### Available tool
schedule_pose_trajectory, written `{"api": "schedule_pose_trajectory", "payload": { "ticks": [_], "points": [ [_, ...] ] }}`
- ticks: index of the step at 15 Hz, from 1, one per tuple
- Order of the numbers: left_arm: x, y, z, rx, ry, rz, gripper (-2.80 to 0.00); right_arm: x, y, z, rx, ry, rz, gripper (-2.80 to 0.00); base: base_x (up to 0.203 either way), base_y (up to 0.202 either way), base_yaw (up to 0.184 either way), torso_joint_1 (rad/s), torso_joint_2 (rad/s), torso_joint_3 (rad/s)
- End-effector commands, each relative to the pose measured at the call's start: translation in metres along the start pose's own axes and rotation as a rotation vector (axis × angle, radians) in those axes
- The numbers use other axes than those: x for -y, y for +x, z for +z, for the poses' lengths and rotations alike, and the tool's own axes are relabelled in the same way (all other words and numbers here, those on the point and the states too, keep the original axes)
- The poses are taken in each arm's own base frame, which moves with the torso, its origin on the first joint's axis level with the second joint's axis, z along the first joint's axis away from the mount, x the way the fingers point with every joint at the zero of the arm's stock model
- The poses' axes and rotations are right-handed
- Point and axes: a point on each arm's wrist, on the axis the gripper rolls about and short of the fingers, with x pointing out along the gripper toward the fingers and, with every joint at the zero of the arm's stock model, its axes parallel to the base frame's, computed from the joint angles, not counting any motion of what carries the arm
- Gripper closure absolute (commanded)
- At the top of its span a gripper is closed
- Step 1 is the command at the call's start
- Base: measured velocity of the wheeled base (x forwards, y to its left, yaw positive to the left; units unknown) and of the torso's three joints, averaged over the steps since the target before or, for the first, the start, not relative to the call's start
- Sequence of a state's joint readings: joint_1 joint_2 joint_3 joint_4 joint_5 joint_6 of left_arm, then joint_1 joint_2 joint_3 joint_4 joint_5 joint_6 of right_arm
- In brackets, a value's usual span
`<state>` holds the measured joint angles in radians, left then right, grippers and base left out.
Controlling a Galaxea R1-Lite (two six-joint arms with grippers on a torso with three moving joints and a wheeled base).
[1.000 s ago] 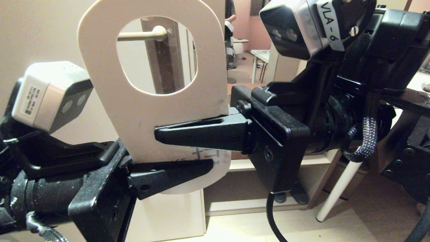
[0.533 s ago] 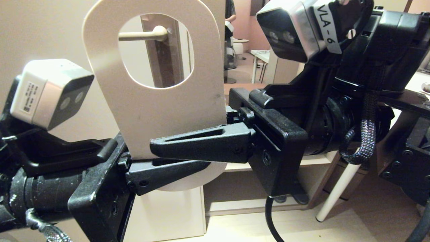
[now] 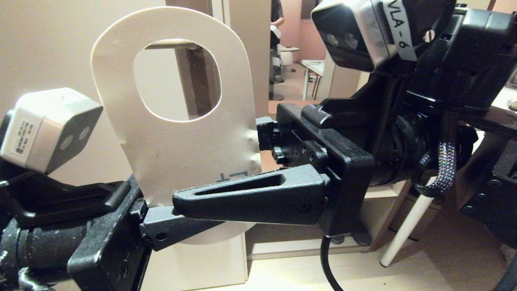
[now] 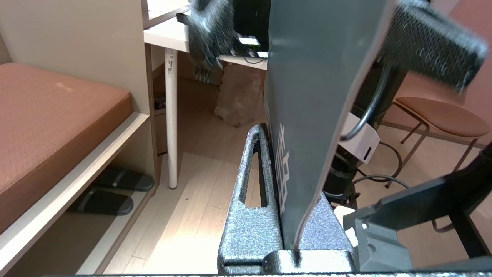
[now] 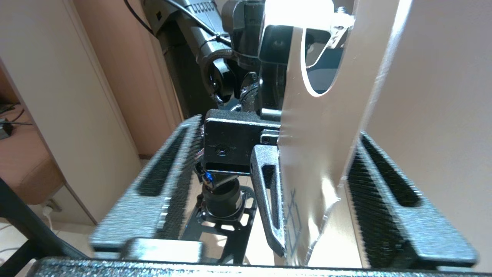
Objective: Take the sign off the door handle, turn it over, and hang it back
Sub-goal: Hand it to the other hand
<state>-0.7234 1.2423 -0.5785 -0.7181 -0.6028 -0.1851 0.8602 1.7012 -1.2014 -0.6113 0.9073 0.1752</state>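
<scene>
Holding: we keep the sign point(image 3: 169, 141) pinched by its lower rounded end in our left gripper point(image 3: 190, 230), upright, hole end up.
Left gripper: low at the near left of the head view, its two fingers point(image 4: 250, 200) pressed flat on either face of the card, clamped tight on it.
Right gripper: our right gripper point(image 3: 226, 178) reaches in from the right at the sign's lower half; its jaws stand wide, one finger point(image 3: 250, 198) on the near side of the card, the other behind it.
Right wrist view: both ribbed pads point(image 5: 384, 200) stand apart from the card, which passes between them without being squeezed.
Sign, near face: pale cream-white toward our head camera, with a scrap of blue print just above the right finger; small dents show near its right edge.
Sign, far face: dark blue-grey with white characters, seen in the left wrist view point(image 4: 307, 96).
Door handle: the slim cream door handle point(image 3: 169, 43) shows through the top of the sign's hole, farther back, on its brownish backplate point(image 3: 200, 81); sign and handle are apart.
Further back: a low shelf point(image 4: 77, 181) with dark slippers point(image 4: 111, 192) beneath, a white table leg point(image 3: 404, 230), and a person point(image 3: 276, 16) standing in the far room.
</scene>
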Motion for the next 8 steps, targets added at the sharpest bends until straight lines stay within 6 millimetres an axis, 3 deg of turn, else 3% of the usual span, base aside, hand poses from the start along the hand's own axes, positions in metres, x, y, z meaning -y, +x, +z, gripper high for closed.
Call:
{"api": "schedule_pose_trajectory", "payload": {
  "ticks": [1, 8],
  "points": [
    [0.002, -0.004, 0.0, 0.009, 0.005, -0.001, 0.0, -0.004, -0.003, 0.002, 0.005, -0.006, 0.006, -2.8, 0.0, 0.0, 0.0, 0.0, 0.0, 0.0],
    [0.003, -0.012, -0.003, 0.009, 0.004, 0.019, 0.0, -0.016, -0.014, 0.009, 0.027, -0.02, -0.057, -2.8, 0.0, 0.0, 0.0, 0.0, 0.0, 0.0]
  ]
}}
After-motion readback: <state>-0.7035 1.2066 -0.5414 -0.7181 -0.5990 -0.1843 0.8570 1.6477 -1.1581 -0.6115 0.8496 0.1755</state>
